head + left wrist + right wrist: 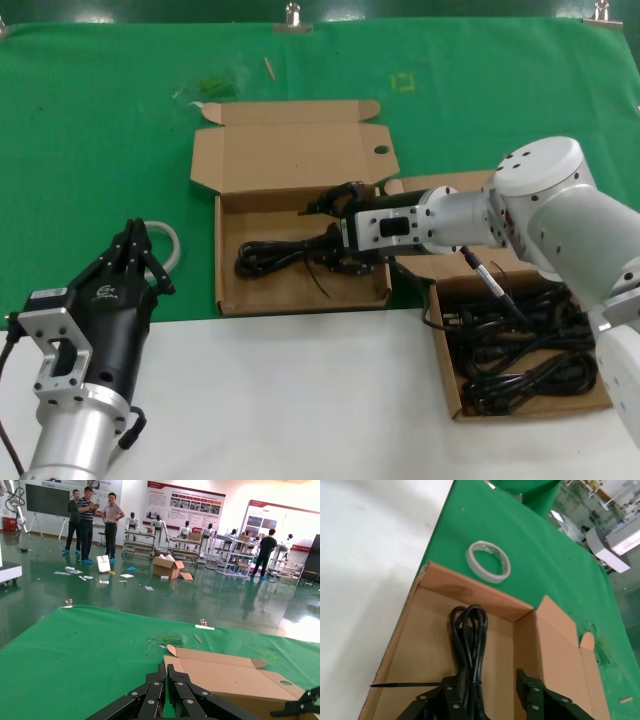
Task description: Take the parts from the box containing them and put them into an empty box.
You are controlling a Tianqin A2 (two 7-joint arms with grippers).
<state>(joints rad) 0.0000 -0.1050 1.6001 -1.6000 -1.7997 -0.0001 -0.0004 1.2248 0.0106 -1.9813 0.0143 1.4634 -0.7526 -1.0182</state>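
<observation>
Fingers of my right gripper (pixel 335 228) partly open over the cord bundle (pixel 290 258) lying in the left box (pixel 300 292); whether they touch it, I cannot tell. More cords (pixel 520 350) fill the right box (pixel 448 372), partly hidden by my arm. Left gripper (pixel 135 250) pinched shut, parked beside the roll of tape.

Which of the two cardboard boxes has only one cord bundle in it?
The brown cardboard box under the right gripper, holding one black cord bundle; the other cardboard box holds several.
</observation>
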